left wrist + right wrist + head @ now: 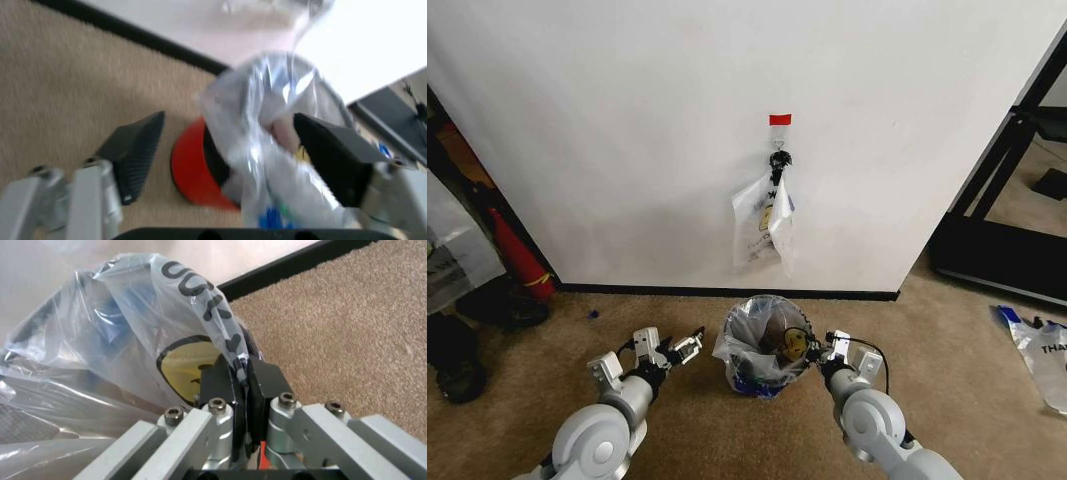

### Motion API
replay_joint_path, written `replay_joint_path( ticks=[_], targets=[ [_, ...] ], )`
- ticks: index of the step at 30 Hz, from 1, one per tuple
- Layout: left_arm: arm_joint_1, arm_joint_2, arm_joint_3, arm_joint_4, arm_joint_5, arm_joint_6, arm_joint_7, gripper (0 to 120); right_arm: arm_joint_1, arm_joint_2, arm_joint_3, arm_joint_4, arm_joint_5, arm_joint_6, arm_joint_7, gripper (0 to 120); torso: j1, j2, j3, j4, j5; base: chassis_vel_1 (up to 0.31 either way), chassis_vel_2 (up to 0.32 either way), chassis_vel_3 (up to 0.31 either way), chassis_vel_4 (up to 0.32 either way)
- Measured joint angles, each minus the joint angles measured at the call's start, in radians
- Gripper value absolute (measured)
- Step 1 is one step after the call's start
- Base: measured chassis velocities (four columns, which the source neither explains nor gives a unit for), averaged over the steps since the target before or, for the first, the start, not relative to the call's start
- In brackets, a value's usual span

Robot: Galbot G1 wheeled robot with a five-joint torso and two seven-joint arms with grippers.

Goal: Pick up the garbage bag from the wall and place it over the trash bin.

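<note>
- Left gripper [677, 348] is being held low over the tan carpet [547, 340], just to the left of the bin, with its dark ribbed fingers [137, 150] spread wide and nothing being gripped between them. In the left wrist view the bag's film is sitting in the gap, but it isn't being pinched.
- The thin see-through plastic garbage bag [757, 335] with the yellow smiley and dark lettering is already being draped over the small round trash bin [193, 175] with its black rim and red outside, which is standing on the carpet close in front of the plain white wall [627, 130].
- More same-print bags [765, 228] are being left hanging on the black hook [778, 160] under the little red tape strip [779, 119], straight above the bin.
- Right gripper [241, 385] is being kept at the bin's right rim, fingers pressed nearly together with a fold of the bag film being clamped right next to the smiley.
- Looks like the step in hand is spreading the bag's mouth. To get it right, the right-side pinch probably should be kept firm while the loose left edge is being pulled out and down over the rim, gently, since this film looks like it tears or slips easily.
- The bin looks light, so sideways tugging is probably best avoided or it could be tipped.
</note>
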Motion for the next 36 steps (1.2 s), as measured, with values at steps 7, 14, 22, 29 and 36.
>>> replay_joint_path(
  ticks=[7,14,22,29,36],
  targets=[
    [0.047,0.0,0.034,0.01,-0.006,0.028,0.015,56,0.002,0.011,0.006,-0.014,-0.004,0.001,-0.002,1,0.0,0.0,0.0,0.0001,0.0,0.0,0.0,0.0,0.0],
    [0.007,-0.037,0.077,0.061,-0.043,0.064,0.011,54,-0.004,0.014,0.011,-0.029,-0.013,0.009,-0.014,1,0.0,0.0,0.0,-0.0002,-0.0004,0.0,0.0,0.0,0.0],
    [-0.042,-0.051,0.093,0.073,-0.072,0.086,0.001,60,-0.004,0.013,0.008,-0.025,-0.013,0.009,-0.017,1,0.0,0.0,0.0,-0.0001,0.0001,0.0,0.0,0.0,0.0],
    [-0.07,-0.057,0.108,0.097,-0.068,0.093,-0.005,68,-0.004,0.013,0.005,-0.021,-0.013,0.01,-0.018,1,0.0,0.0,0.0,0.0,0.0001,0.0,0.0,0.0,0.0],
    [-0.076,-0.064,0.11,0.096,-0.082,0.096,-0.006,68,0.0,0.013,0.004,-0.024,-0.013,0.01,-0.019,1,0.0,0.0,0.0,0.0,0.0001,0.0,0.0,0.0,0.0]
  ],
)
